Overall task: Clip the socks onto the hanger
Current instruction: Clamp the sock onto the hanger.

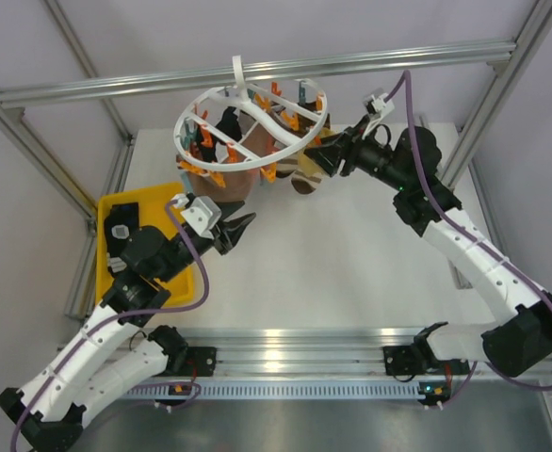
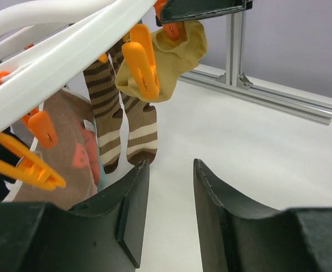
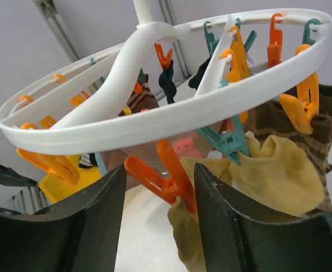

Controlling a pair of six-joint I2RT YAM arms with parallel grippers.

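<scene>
The round white hanger (image 1: 221, 99) hangs from the top rail with orange and teal clips on it. Clipped below it are a brown sock (image 1: 238, 181), two striped socks (image 2: 126, 124) and a mustard-yellow sock (image 3: 279, 175). My right gripper (image 3: 160, 167) is open at the hanger's right rim. Its jaws stand either side of an orange clip (image 3: 177, 170) that pinches the yellow sock. In the top view the right gripper (image 1: 316, 155) sits against the rim. My left gripper (image 2: 171, 162) is open and empty, low beside the striped socks and under the hanger (image 2: 69, 51); the top view shows the left gripper (image 1: 243, 226) over the table.
A yellow tray (image 1: 135, 202) lies at the left of the table, partly under my left arm, with a dark item with a white patch (image 1: 121, 232) in it. Aluminium frame posts and a rail (image 1: 257, 71) surround the white table.
</scene>
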